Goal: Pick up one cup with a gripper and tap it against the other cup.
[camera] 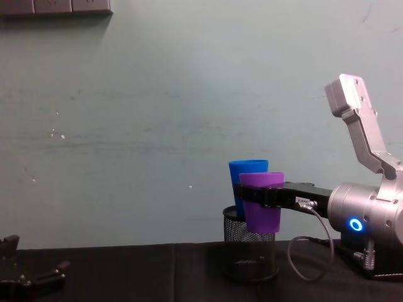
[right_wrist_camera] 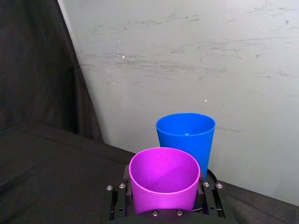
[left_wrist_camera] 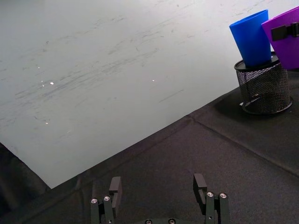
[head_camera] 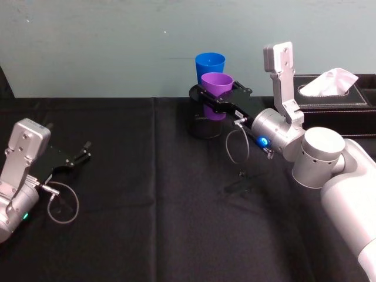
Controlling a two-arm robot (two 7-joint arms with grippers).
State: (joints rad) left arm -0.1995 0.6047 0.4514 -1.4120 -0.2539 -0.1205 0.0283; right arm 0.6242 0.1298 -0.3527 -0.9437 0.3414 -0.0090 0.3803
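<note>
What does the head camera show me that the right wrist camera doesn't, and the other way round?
Head view adds: the left end effector, open, low at the robot's left, the tissue box at the far right, and the silver right arm reaching forward.
Right wrist view adds: a look down into the open mouths of both cups.
Both share: the purple cup clamped in the right end effector, the blue cup just beyond it, the black cloth and the pale wall.

Pale grey-green wall streaked with dark scuffs and small white flecks, table under a black cloth with a straight fold line, black curtain beside the wall, black tissue box at the right, grey wall plates high up.
</note>
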